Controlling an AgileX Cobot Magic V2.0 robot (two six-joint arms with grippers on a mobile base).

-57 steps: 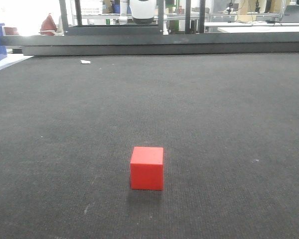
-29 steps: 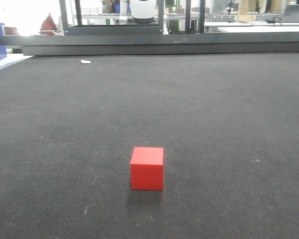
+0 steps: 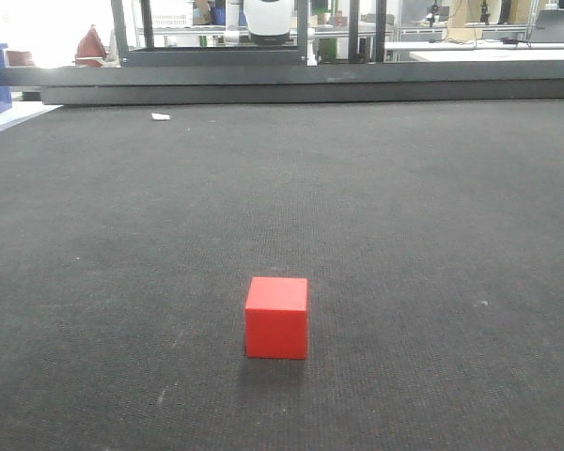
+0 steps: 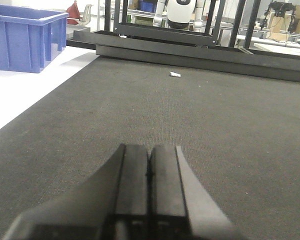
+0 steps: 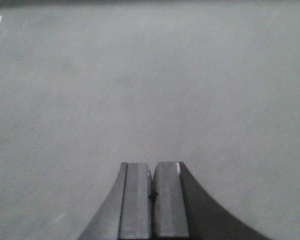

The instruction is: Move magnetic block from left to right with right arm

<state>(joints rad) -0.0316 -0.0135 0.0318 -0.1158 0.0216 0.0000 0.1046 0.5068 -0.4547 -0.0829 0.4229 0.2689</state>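
Unmoved magnetic block [image 3: 276, 318] on mat [image 3: 404, 207]; left gripper [image 4: 150, 156], right gripper [image 5: 152, 172] clenched, empty; blue bin [image 4: 20, 42] interior hidden.

A small red block [image 3: 276, 318] sits toward the near edge of a dark, coarse-woven mat [image 3: 404, 207], while a white scrap [image 3: 161, 116] lies far back at its left.
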